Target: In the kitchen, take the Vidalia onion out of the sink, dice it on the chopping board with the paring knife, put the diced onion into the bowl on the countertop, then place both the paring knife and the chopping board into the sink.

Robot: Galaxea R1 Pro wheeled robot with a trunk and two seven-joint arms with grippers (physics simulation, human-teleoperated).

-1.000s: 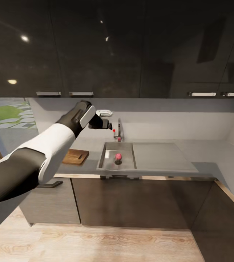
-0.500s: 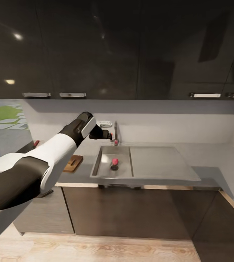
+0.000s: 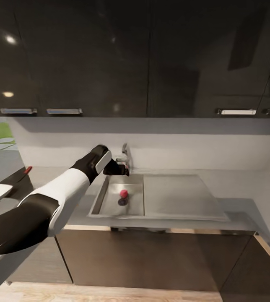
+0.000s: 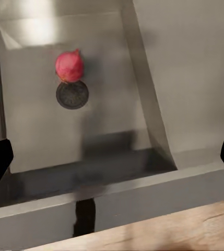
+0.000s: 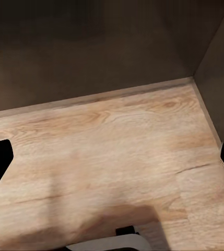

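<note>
L hand (image 3: 124, 169) open, above sink (image 3: 110, 197) front part; onion (image 3: 123, 193) below, by drain (image 4: 72, 95).

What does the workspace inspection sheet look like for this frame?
Surface: grey countertop with a flat drainboard beside the sink.
Job's things: red onion lies in the sink, right beside the round drain; tap stands behind the basin.
Clutter: a small red-tipped thing lies at the far left, too small to identify.
Grippers: left pincer hovers above the sink's front part, open and empty; right pincer open, pointing at the wooden floor.
Cables: nothing seen.
Surroundings: dark glossy wall cabinets above, dark base cabinets below.
</note>
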